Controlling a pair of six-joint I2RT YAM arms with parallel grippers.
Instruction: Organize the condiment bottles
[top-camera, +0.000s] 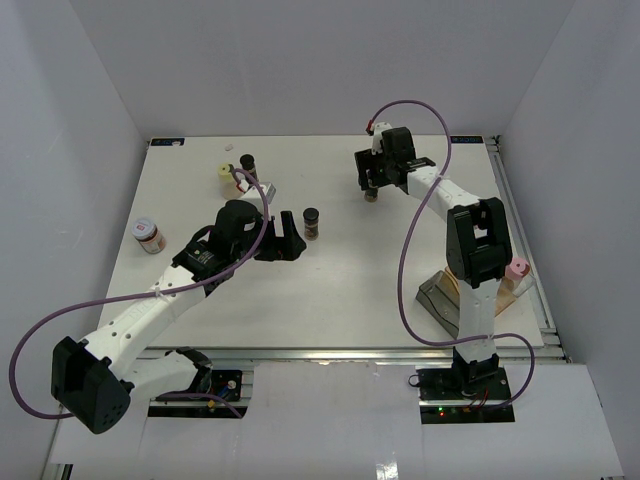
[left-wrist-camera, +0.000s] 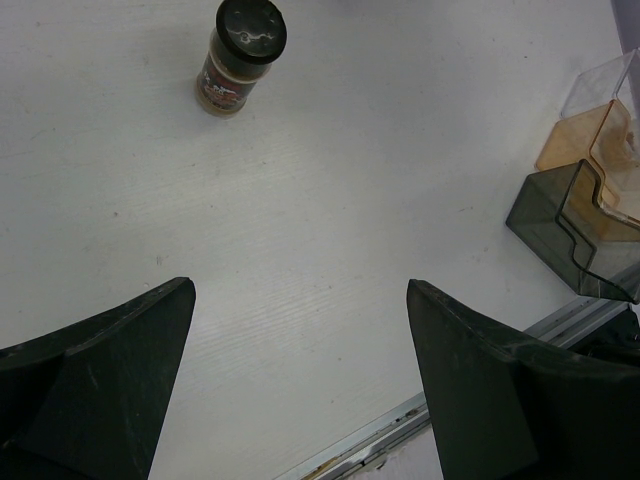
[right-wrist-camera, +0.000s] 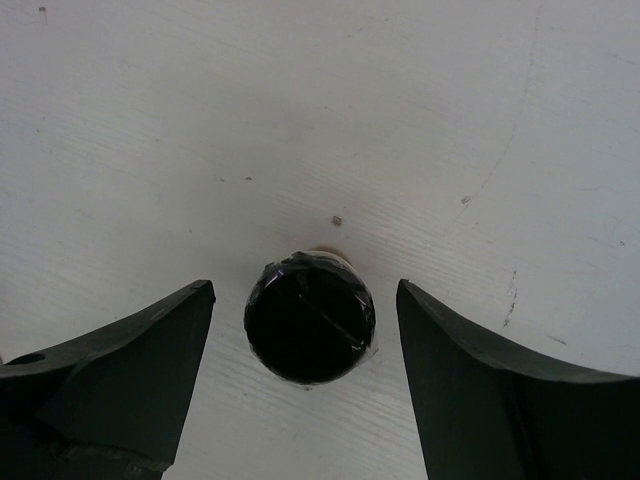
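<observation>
Left wrist: 1 upright black-capped jar (left-wrist-camera: 238, 60), tan powder (left-wrist-camera: 213, 97) inside.

A white table (top-camera: 330, 300) fills the middle of the top view. Plain pale grey walls (top-camera: 320, 60) box it in at the left, top and right. An aluminium rail (top-camera: 350, 352) edges its lower side. The light is soft and even.

The label on the black-capped jar (left-wrist-camera: 232, 75) is too blurred to read.
</observation>
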